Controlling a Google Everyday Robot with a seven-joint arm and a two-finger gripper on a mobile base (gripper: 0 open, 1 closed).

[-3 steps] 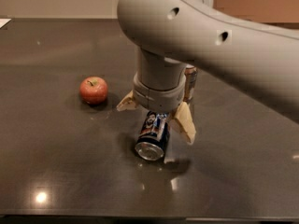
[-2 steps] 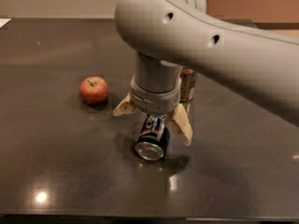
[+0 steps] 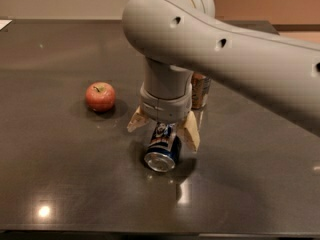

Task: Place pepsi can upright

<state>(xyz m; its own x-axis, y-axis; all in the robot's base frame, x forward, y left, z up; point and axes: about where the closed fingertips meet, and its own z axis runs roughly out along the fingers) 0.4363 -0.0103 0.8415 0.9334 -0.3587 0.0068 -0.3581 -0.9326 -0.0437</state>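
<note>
The pepsi can (image 3: 162, 150), dark blue with a silver end, lies on its side on the dark table (image 3: 60, 174), its end facing the camera. My gripper (image 3: 163, 129) hangs straight down over it from the large grey arm. Its two tan fingers (image 3: 190, 132) are spread open, one on each side of the can's far half. The can's far end is hidden behind the wrist.
A red apple (image 3: 100, 96) sits on the table to the left of the gripper. A brown-gold can (image 3: 200, 91) stands upright just behind the arm, partly hidden by it. The table's front edge runs along the bottom of the view.
The arm has shifted slightly left and lower over the can. The fingers stay spread on either side of it. The can, the apple and the brown-gold can have not moved.
</note>
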